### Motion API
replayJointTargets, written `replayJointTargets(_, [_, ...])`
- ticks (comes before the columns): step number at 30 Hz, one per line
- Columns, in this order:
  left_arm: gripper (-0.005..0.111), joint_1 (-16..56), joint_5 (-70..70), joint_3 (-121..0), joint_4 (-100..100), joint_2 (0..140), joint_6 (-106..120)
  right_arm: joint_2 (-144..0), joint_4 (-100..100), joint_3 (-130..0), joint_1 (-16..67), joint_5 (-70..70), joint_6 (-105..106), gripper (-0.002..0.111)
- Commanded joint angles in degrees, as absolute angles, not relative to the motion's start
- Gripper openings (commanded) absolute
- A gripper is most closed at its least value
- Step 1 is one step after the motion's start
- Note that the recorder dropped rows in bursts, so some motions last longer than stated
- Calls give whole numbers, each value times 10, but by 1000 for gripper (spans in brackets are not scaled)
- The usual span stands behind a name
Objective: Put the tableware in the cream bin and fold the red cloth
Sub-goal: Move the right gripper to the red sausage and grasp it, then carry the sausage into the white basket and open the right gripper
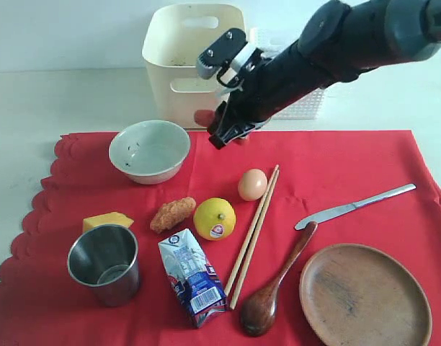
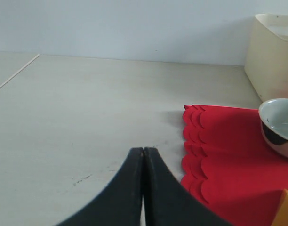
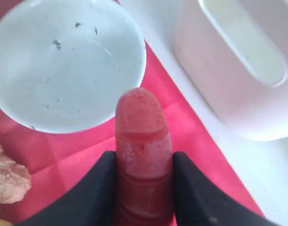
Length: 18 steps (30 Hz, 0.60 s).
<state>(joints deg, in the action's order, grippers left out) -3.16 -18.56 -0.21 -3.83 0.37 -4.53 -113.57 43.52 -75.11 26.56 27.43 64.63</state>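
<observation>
Plainly, the right wrist view shows what the exterior view half hides: the right gripper [image 3: 144, 159] is clamped on a red sausage [image 3: 141, 117], above the red cloth [image 3: 73, 150] between the white speckled bowl [image 3: 64, 61] and the cream bin [image 3: 228, 70]; only the left wrist view shows the left gripper [image 2: 143, 153], its fingers pressed together over the table [image 2: 87, 117] beside the cloth's scalloped edge.
</observation>
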Motion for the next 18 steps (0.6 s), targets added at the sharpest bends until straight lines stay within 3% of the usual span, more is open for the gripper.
replayJointTargets(1, [1, -28, -184, 0, -37, 0, -48, -1075, 433, -752, 266, 274, 642, 0])
replayJointTargets(11, [1, -28, -184, 0, -37, 0, -48, -1015, 435, -753, 221, 66, 582, 0])
replayJointTargets(18, [1, -28, -184, 0, -37, 0, -48, -1136, 454, -869, 158, 91, 547, 0])
